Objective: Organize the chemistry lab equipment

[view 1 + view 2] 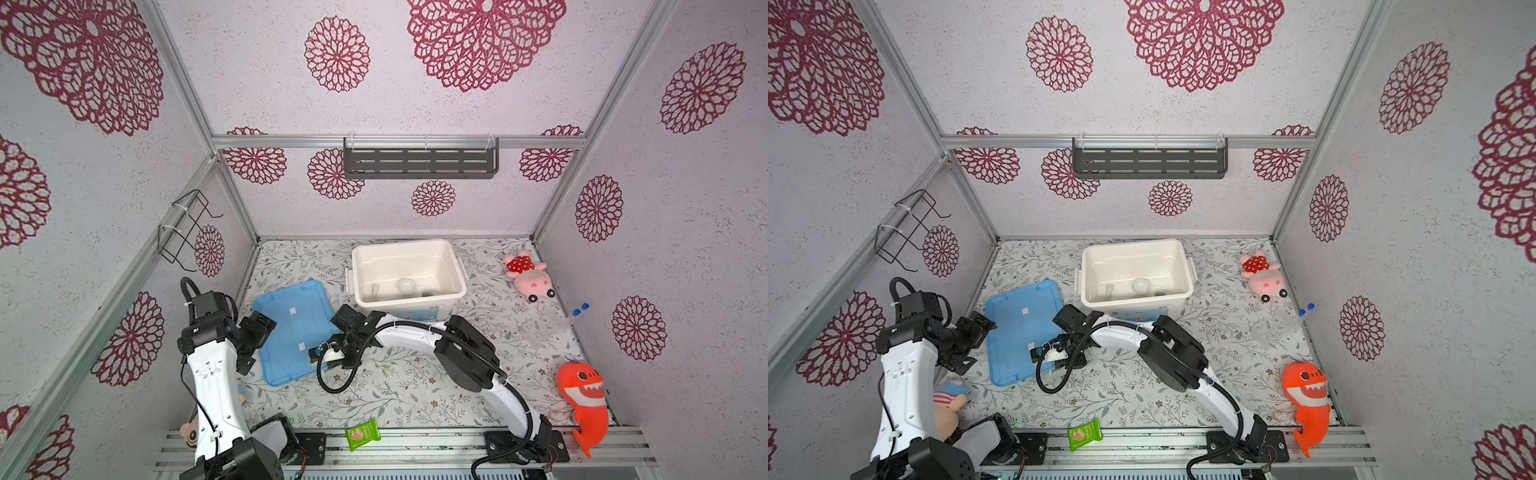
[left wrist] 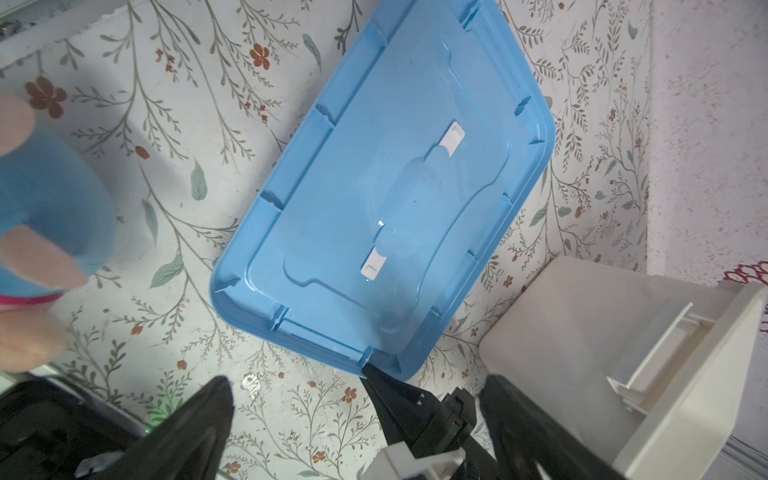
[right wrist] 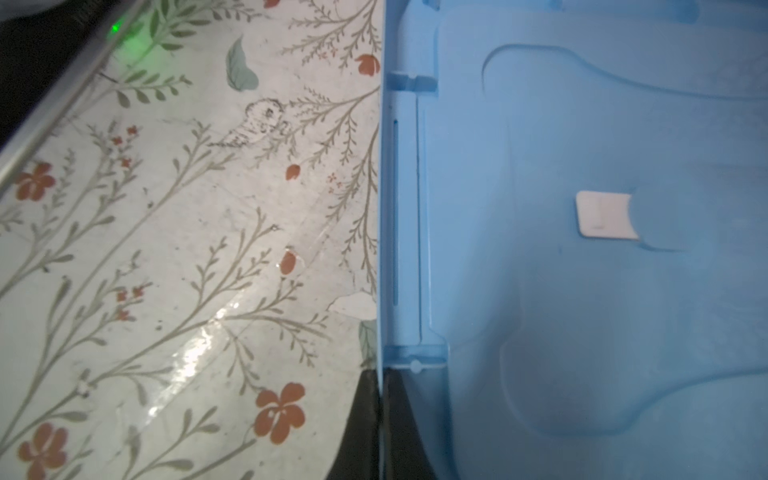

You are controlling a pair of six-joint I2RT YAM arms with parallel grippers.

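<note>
The right gripper (image 3: 380, 415) is pressed shut on the raised rim of the blue lid (image 1: 291, 328), 1 finger on either side of the edge. That is likely because the rim is the only lip a flat, upturned lid offers to a narrow pinch. The lid lies underside up on the floral table (image 1: 395, 395), just beside the open white bin (image 1: 459, 266), probably so it can be carried across and set on top. The left gripper (image 1: 254, 344) hangs with its fingers spread wide at the lid's opposite long edge, touching nothing, seemingly ready to steady that side. 1 white dish (image 1: 406, 285) sits on the bin floor. 2 blue-capped tubes (image 1: 578, 312) remain outside, well apart from the bin near the right wall, between the pink plush (image 1: 527, 276) and the orange shark plush (image 1: 582, 395).
</note>
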